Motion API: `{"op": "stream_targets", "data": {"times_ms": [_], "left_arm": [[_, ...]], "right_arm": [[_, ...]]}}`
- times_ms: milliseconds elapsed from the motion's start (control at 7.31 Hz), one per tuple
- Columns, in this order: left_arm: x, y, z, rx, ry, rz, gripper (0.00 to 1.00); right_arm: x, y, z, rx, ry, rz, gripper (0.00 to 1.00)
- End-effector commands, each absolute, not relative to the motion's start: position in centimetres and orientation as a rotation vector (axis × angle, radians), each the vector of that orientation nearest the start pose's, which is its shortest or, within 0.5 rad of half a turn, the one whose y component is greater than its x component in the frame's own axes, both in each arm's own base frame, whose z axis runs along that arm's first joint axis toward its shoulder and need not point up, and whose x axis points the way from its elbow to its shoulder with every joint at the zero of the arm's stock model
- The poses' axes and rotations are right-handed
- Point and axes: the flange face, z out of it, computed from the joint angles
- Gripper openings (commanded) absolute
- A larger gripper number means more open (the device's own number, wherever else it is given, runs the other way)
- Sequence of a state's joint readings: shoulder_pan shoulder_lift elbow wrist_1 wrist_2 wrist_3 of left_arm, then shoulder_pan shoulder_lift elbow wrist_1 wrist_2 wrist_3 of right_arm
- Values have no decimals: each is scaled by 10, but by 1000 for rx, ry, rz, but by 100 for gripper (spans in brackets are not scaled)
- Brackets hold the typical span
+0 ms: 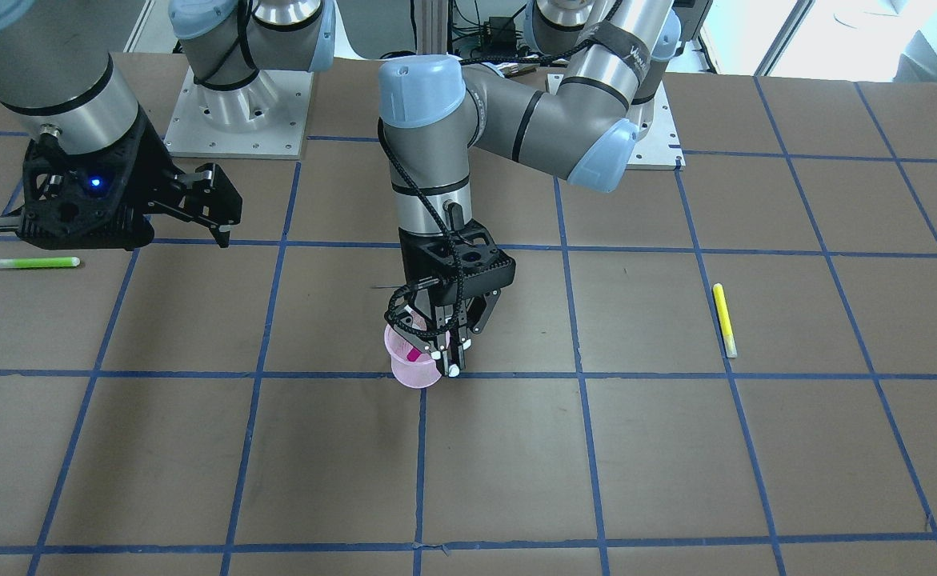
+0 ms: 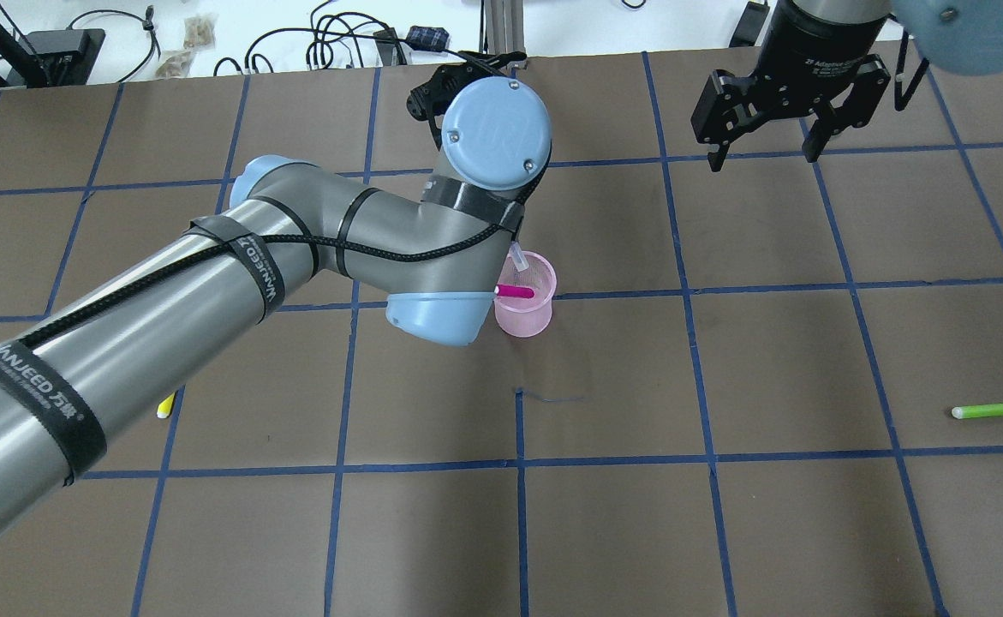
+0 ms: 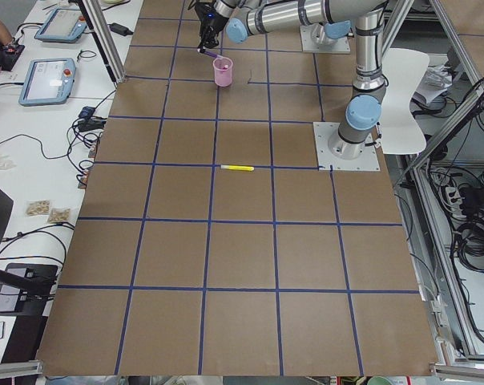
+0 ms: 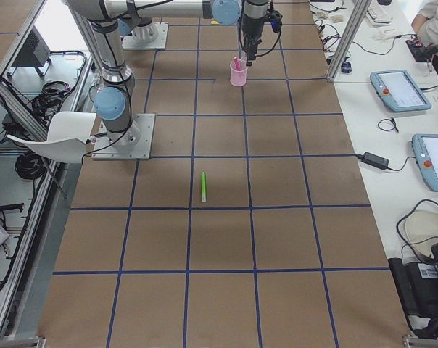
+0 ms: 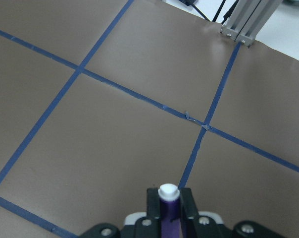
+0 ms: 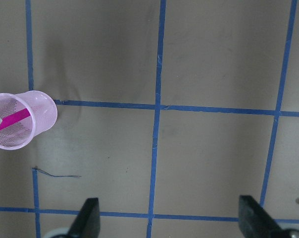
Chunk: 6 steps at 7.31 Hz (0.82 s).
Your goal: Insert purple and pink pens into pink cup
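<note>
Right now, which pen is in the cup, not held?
The pink pen, leaning in the pink cup. The left gripper holds the purple pen; green pen and yellow pen lie outside.

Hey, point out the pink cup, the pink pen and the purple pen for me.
pink cup (image 2: 524,322): overhead view, on its outer mesh wall.
pink pen (image 2: 516,291): overhead view, middle of the magenta barrel inside the cup.
purple pen (image 5: 168,220): left wrist view, purple barrel just below the white end.

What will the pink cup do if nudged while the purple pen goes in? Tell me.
The pink cup looks like thin mesh, so it is probably light and easily shoved. It narrows toward its base, and the pink pen leans on its rim, so a sideways knock may tip it.
</note>
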<state>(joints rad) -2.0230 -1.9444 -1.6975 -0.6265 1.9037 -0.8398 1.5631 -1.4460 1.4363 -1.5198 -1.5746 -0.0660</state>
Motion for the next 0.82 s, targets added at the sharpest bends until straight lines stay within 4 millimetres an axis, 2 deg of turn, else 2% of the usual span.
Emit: {"op": "stream_targets", "data": {"times_ms": [0, 547, 684], "left_arm": [[-371, -510, 310, -677, 2930, -829, 0], [-389, -502, 283, -617, 2938, -774, 0], [-391, -502, 278, -612, 2937, -765, 14]], "right_arm": [[129, -541, 485, -84, 3142, 60, 100], [128, -541, 485, -82, 3142, 60, 100], [127, -542, 486, -80, 3142, 58, 100]]}}
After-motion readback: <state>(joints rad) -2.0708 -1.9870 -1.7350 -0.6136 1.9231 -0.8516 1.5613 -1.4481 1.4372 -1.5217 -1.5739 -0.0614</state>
